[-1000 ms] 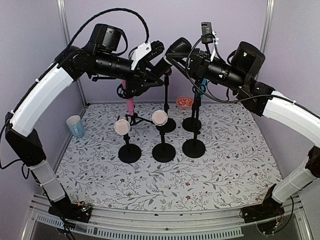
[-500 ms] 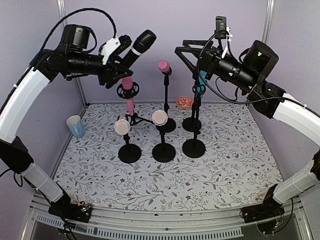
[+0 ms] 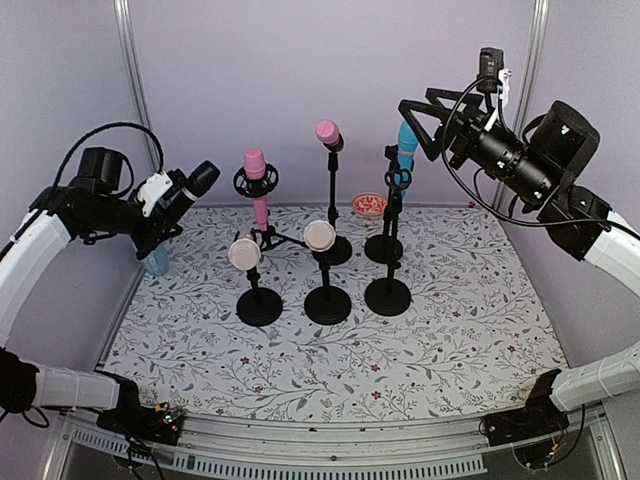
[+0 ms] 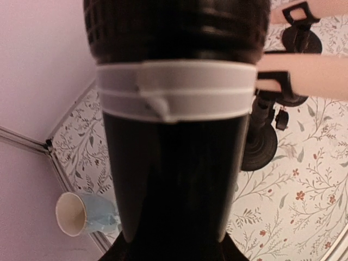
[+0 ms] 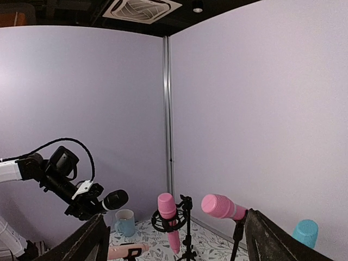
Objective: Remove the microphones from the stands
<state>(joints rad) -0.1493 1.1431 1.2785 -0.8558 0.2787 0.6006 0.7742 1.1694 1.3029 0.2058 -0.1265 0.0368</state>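
Observation:
My left gripper (image 3: 166, 206) is shut on a black microphone (image 3: 198, 180) with a white band (image 4: 175, 89), holding it at the far left, well away from the stands and above a blue cup. The microphone's body fills the left wrist view and hides the fingertips. Up at the right my right gripper (image 3: 416, 125) stands open and holds nothing; its fingers (image 5: 81, 246) point about level. Two black stands (image 3: 388, 290) rise at the centre right. One carries a blue microphone (image 3: 406, 138); I cannot tell which.
A pink microphone in a shock mount (image 3: 255, 166), a pink one on a tall stand (image 3: 327, 132) and two pale pink ones on short stands (image 3: 319, 236) occupy the middle. The blue cup (image 3: 152, 260) sits by the left wall, a red bowl (image 3: 370, 205) at the back.
My left arm swung down and to the left, carrying the black microphone away from the stands. My right gripper opened and drew back up and to the right.

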